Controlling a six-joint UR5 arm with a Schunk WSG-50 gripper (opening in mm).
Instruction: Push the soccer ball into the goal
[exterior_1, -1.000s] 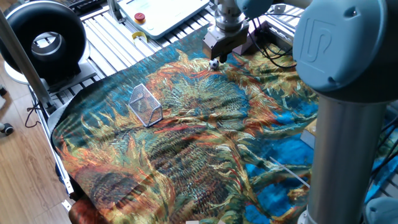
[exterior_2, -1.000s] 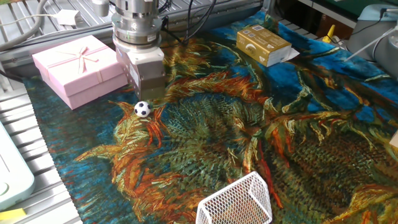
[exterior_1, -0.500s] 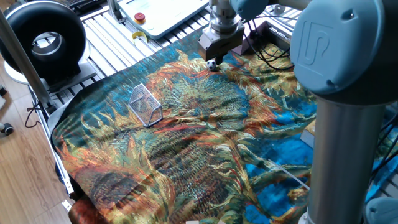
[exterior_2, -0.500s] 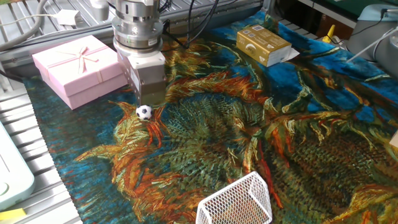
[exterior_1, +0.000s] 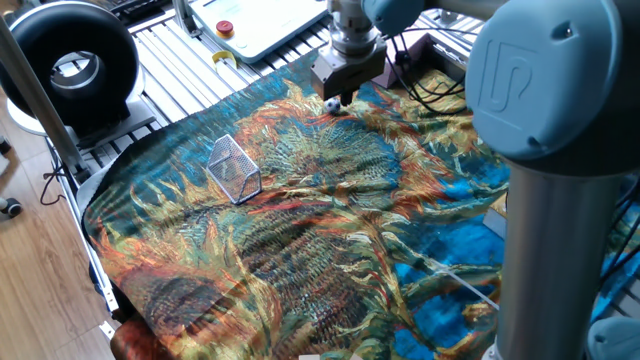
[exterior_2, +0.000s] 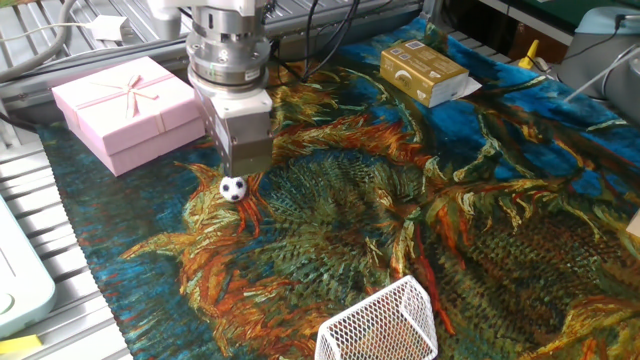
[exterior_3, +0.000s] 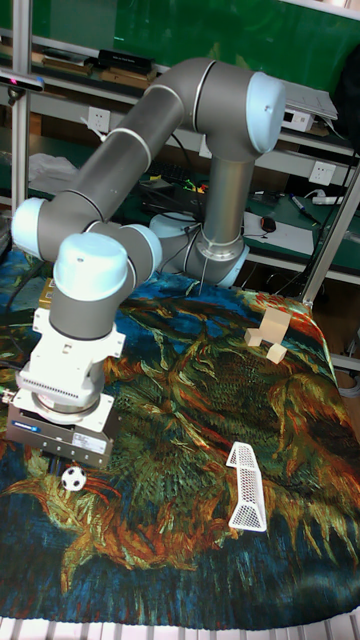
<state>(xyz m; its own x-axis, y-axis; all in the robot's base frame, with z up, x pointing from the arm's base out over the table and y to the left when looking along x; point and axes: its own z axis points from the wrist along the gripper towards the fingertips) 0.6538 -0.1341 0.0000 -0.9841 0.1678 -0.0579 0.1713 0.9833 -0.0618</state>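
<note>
1. Patterned cloth (exterior_2: 480, 230) in orange, blue and green covered the table, and all task items lay on it.
2. Since the frames of a second earlier, the gripper (exterior_2: 243, 172) had shifted across the cloth, and the soccer ball (exterior_2: 233, 189) had shifted with it; in the other fixed view the ball's travel was short and ran toward 5 o'clock.
3. At this moment the ball lay on the cloth at the foot of the gripper, at about 7 o'clock from its tip, touching it or just beside it; contact could not be confirmed.
4. The fingers were mostly hidden under the gripper body, but they stood together, nearly closed.
5. The goal (exterior_2: 380, 324) stood well apart from the ball, at roughly 5 o'clock from it in that view. In the tall fixed view the soccer ball (exterior_3: 73, 478) had the goal (exterior_3: 246, 486) at about 3 o'clock.
6. Judgement: the push had begun and was heading roughly goalward, but most of the distance remained. A round ball on wrinkled cloth may roll off line.
7. A pink gift box (exterior_2: 125, 110) and a cardboard carton (exterior_2: 424, 72) lay clear of that line.
</note>
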